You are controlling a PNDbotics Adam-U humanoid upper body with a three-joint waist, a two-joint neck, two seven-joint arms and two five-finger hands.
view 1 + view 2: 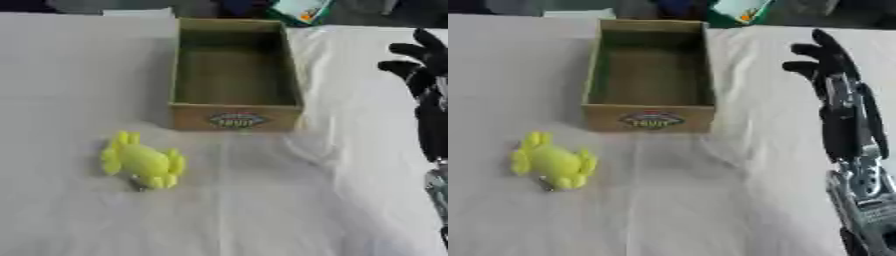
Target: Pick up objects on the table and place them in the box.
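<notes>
While the right hand [826, 60] hangs released, the yellow toy [140, 161] looks soft and light; grasp its round body.

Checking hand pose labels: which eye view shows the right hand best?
Right eye view. The right hand shows whole there, fingers straight and spread, with the forearm running down to the lower right corner, right of the box. The left eye view cuts the hand at the picture's right edge, so only part of it shows.
</notes>
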